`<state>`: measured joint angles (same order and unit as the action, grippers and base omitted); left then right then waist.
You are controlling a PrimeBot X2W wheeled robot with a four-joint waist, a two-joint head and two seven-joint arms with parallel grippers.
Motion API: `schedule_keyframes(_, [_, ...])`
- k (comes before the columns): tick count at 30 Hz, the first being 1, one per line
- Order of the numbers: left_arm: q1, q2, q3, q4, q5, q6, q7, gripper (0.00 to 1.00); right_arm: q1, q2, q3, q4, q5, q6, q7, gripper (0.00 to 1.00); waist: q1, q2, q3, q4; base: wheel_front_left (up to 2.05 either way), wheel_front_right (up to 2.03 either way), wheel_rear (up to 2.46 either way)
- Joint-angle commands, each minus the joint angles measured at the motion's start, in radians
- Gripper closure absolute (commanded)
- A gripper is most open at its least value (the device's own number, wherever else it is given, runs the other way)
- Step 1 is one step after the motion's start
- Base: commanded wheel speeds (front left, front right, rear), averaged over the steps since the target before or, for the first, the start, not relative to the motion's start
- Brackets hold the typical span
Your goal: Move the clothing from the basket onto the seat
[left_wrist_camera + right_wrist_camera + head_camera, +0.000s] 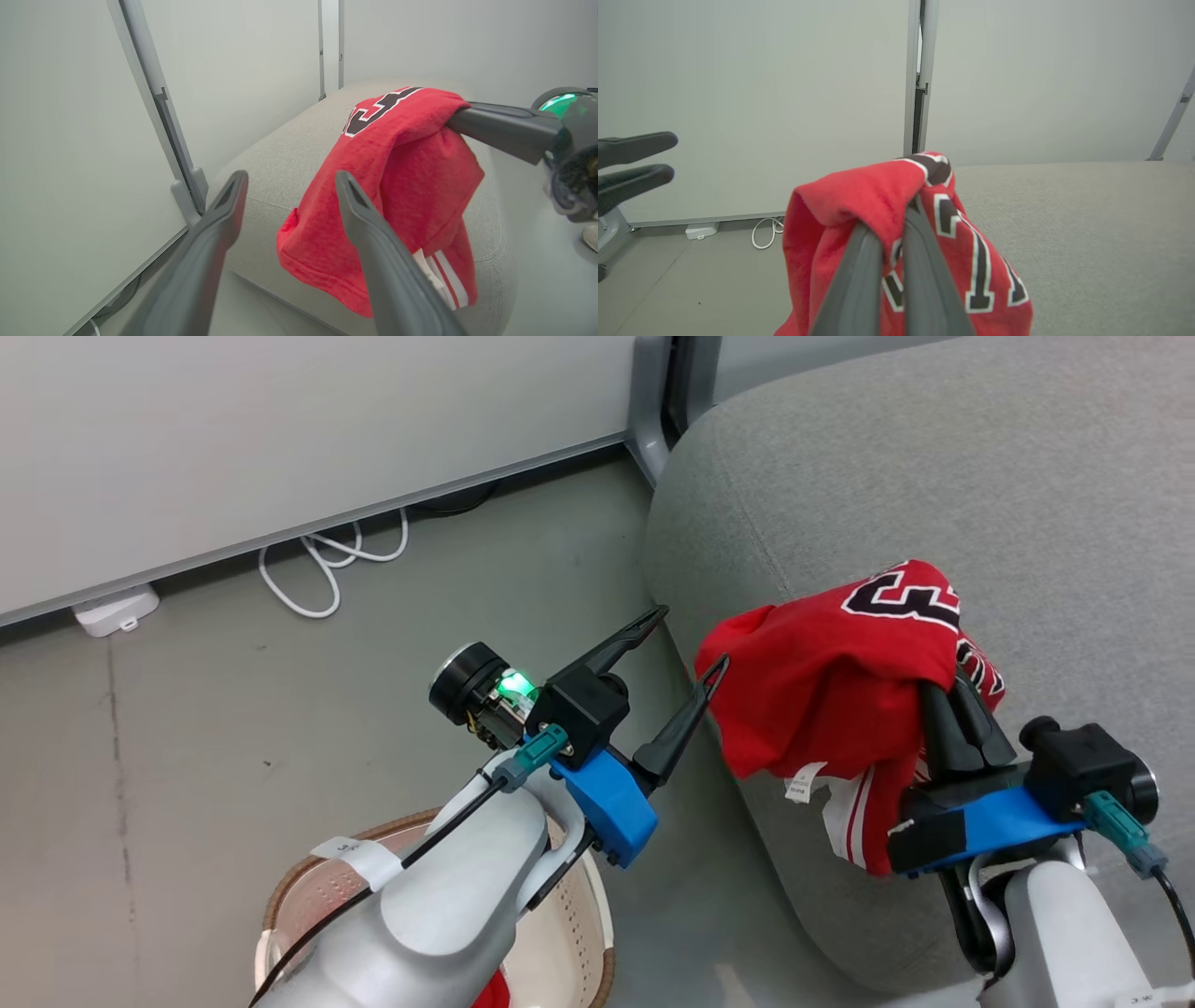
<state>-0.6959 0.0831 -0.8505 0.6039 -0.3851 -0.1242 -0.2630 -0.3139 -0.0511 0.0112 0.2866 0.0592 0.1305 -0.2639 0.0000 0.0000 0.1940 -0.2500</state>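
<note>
Nearest, at the bottom of the head view: cream basket point(571, 947) with a brown rim, on the floor, partly covered by the pale left forearm point(439, 915). A scrap of red cloth point(493, 995) shows inside the basket under that arm; can't tell which garment it is.

Left gripper point(691, 637) is above the floor just beside the seat's rounded edge. Its fingers are spread wide with nothing between them, and one tip is close to the jersey's hem. Can't tell if it touches.

Right gripper point(892, 233) has its fingers pressed together, pinching the red jersey point(822, 681). The fabric is draped over the finger ends and hides them in the head view. The black-and-white number faces up and to the right. White-striped red trim point(851, 821) and a white tag point(803, 786) hang below; not clear if the trim is the same garment. The bundle hangs over the left side of the light-grey seat point(934, 476). Contact with the cushion can't be told.

Farther out: grey floor point(187, 728), a looped white cable point(327, 569), and a small white box point(117, 611) at the foot of the pale wall panel point(280, 429).
</note>
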Motion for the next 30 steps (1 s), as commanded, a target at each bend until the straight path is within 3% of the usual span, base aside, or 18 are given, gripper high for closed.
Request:
schedule_keyframes(1, [0.012, -0.001, 0.000, -0.006, 0.005, -0.007, -0.003, 0.00, 0.025, 0.001, -0.010, -0.017, 0.007, 0.001, -0.001, 1.00, 0.0000, 0.0000, 0.000, -0.028, 0.00, 0.00, 0.00])
schedule_keyframes(16, [0.006, 0.004, -0.004, -0.010, 0.009, -0.008, -0.003, 0.00, 0.080, 0.001, -0.027, -0.072, 0.045, 0.001, -0.001, 1.00, 0.0000, 0.0000, 0.010, -0.074, 0.00, 0.00, 0.00])
schedule_keyframes(22, [-0.012, 0.011, 0.012, -0.016, 0.018, -0.007, -0.003, 0.00, 0.014, 0.001, -0.039, -0.106, 0.060, 0.001, -0.001, 1.00, 0.0000, 0.0000, 0.031, -0.064, 0.00, 0.00, 0.00])
schedule_keyframes(30, [-0.066, 0.017, 0.018, -0.039, 0.054, 0.012, -0.003, 0.00, -0.196, -0.004, -0.138, -0.158, 0.066, 0.001, -0.001, 1.00, 0.0000, 0.0000, 0.154, -0.028, 0.00, 0.00, 0.00])
